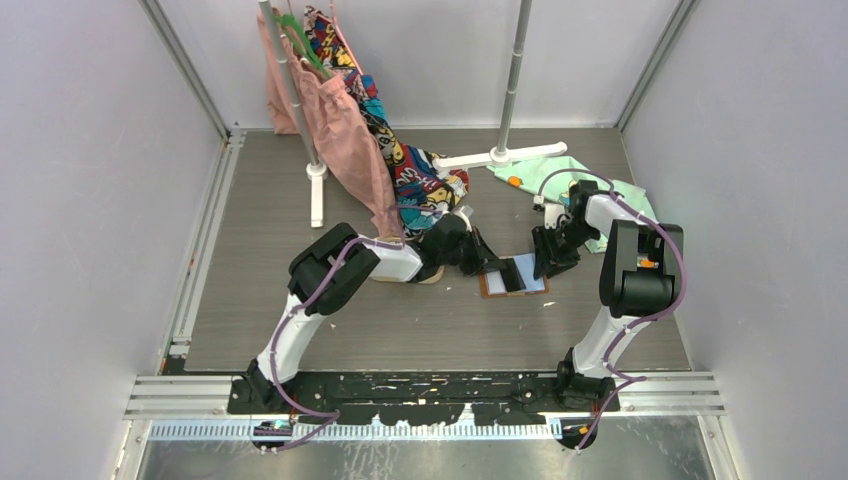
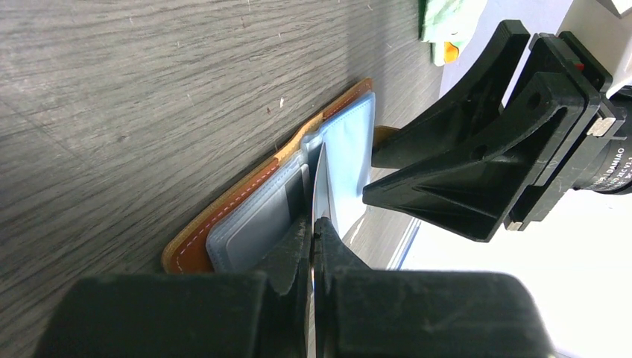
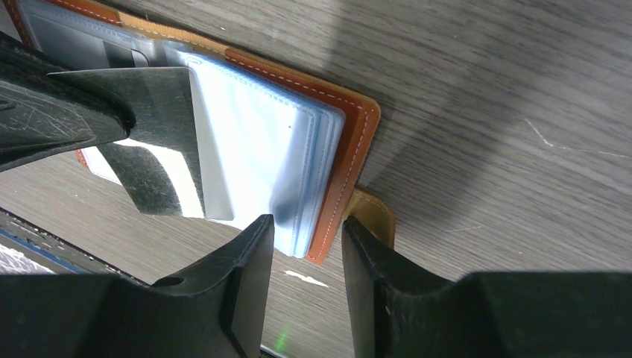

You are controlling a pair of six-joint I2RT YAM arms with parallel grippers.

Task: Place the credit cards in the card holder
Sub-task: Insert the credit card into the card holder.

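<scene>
Behind at far left, draping garments over a rack. Left of table centre, reaching in with the left claw, clamping 1 card tight between closed fingers, holding its free end over the blue sleeves. Meeting the holder at centre, lying open and flat, tan cover down. Just right of it, bringing in the right claw, fingers narrowly parted, straddling the cover's right edge beside the snap tab, clamping nothing visible; not showing contact clearly.
</scene>
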